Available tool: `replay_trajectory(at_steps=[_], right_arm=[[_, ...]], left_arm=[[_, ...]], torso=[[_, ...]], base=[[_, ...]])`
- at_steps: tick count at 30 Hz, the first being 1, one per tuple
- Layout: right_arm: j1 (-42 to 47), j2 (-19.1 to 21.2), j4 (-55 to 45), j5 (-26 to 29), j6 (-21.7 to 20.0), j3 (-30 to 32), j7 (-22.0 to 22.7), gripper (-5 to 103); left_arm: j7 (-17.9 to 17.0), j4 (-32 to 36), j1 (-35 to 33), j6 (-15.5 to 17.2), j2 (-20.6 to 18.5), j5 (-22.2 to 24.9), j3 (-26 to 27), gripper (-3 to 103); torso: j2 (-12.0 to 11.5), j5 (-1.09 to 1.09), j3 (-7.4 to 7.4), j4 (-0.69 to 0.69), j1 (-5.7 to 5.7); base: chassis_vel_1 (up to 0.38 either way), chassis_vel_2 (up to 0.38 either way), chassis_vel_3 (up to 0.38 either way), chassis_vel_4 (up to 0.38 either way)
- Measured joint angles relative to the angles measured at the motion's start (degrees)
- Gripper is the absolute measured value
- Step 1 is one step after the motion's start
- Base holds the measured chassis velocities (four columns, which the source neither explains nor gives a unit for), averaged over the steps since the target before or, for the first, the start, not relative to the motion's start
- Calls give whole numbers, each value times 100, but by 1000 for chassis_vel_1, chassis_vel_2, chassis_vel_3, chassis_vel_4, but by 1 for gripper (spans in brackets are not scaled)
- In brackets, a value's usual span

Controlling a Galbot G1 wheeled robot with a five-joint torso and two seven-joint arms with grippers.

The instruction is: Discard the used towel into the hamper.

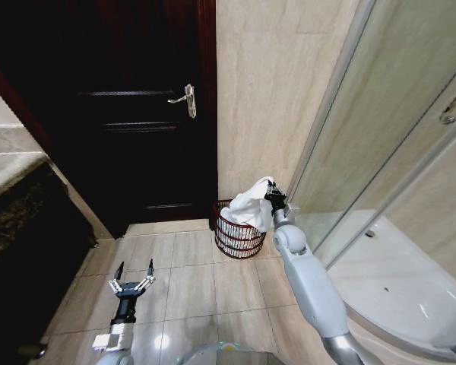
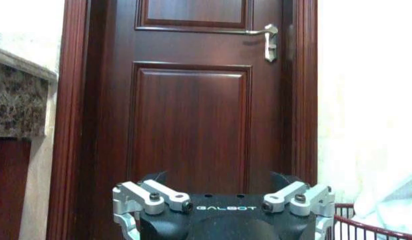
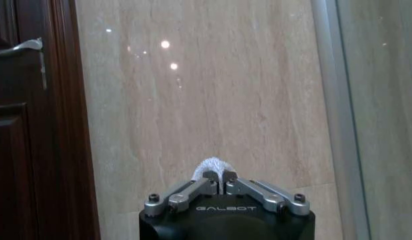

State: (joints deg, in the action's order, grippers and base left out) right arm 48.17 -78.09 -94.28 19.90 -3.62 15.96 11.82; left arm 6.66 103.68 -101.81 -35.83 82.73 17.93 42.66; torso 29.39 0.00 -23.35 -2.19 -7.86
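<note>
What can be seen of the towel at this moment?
The towel is white, soft and crumpled, looking like terry cloth. The right gripper has its fingers shut on an upper corner, a small tuft poking out between them in the right wrist view. The rest hangs in loose folds over the hamper, draping across its right rim and partly into the opening. The hamper stands on the tiled floor against the beige wall, between the dark door and the shower enclosure. The left gripper is apart, low over the floor.
</note>
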Motion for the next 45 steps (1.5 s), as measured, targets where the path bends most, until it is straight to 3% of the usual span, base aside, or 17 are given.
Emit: replay_trajectory(at_steps=[45], right_arm=[[304,-3,-422,-134,25,-160,13,2]], left_arm=[[31,57,0,-8,220,-224,-12,100]], torso=[[-1046,0,651,0,394]], base=[[-63,61,66,-63]])
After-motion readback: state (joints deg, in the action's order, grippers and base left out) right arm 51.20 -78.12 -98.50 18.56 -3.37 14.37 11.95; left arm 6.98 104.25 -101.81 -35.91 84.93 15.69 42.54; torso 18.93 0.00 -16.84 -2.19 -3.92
